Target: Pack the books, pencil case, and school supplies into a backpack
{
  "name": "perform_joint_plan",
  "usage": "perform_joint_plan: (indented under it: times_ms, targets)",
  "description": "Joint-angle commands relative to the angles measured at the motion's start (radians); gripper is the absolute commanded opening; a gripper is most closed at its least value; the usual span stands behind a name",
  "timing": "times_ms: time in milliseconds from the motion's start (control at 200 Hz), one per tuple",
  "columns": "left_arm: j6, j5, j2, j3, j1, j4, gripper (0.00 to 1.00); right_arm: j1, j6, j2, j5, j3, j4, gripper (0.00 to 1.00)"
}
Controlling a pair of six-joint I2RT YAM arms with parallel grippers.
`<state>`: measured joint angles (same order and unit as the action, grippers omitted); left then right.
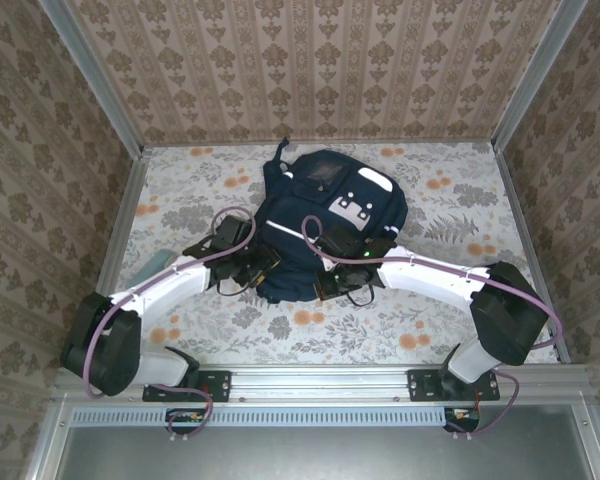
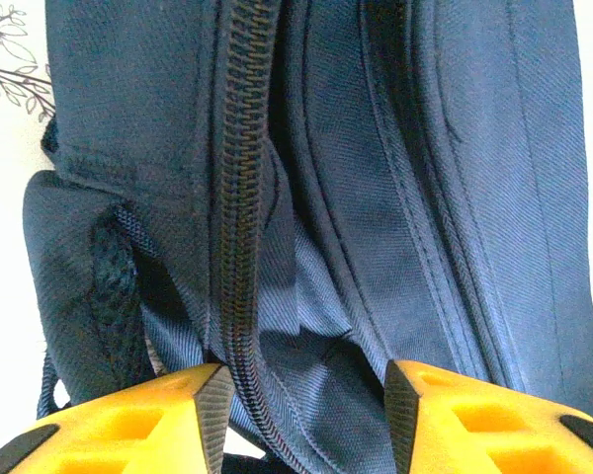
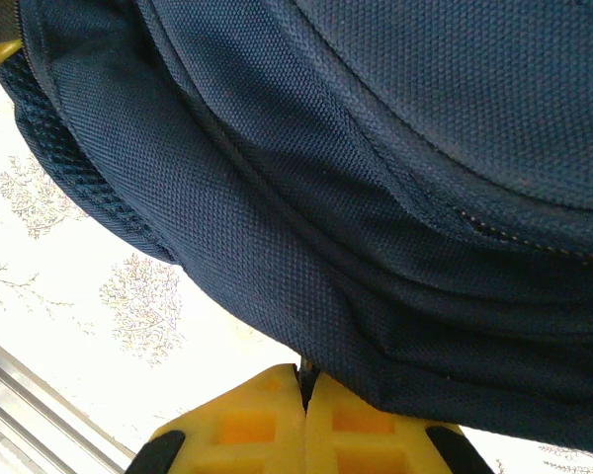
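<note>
The navy backpack (image 1: 330, 215) lies in the middle of the table, white patches facing up. My left gripper (image 1: 265, 268) is at its near left edge. In the left wrist view it (image 2: 306, 395) stands open, its yellow fingers either side of a fabric fold next to the dark zipper track (image 2: 239, 197) of the backpack (image 2: 474, 148). At the near right edge my right gripper (image 1: 325, 278) is shut. Its tips (image 3: 304, 380) nip a thin dark bit at the backpack's (image 3: 376, 148) lower edge. A pale mint shape (image 1: 150, 268), probably the pencil case, lies by the left arm. The books are out of view.
The floral tablecloth (image 1: 430, 310) covers the table, and patterned walls (image 1: 310, 60) close it in on three sides. A metal rail (image 1: 320, 380) runs along the near edge, where both arm bases are bolted.
</note>
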<state>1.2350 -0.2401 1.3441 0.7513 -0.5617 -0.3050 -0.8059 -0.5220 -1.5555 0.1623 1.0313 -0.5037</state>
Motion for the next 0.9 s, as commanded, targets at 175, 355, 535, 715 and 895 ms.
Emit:
perform_joint_plan:
  times_ms: [175, 355, 535, 715, 895]
  targets:
    - [0.025, 0.038, 0.083, -0.011, -0.007, 0.04, 0.24, 0.001, 0.003, 0.021, -0.074, 0.026, -0.016, 0.0]
    - [-0.01, 0.076, 0.121, -0.028, -0.004, -0.01, 0.11, 0.022, 0.031, 0.037, -0.248, 0.014, -0.137, 0.0]
    - [-0.034, 0.111, 0.145, -0.07, 0.013, -0.039, 0.09, 0.104, 0.049, 0.078, -0.314, -0.046, -0.169, 0.0]
    - [-0.048, 0.114, 0.153, -0.1, 0.035, -0.039, 0.09, 0.193, 0.085, 0.112, -0.327, -0.069, -0.154, 0.0]
    - [-0.062, 0.115, 0.141, -0.105, 0.051, -0.055, 0.09, 0.299, 0.146, 0.063, -0.36, -0.056, -0.121, 0.0]
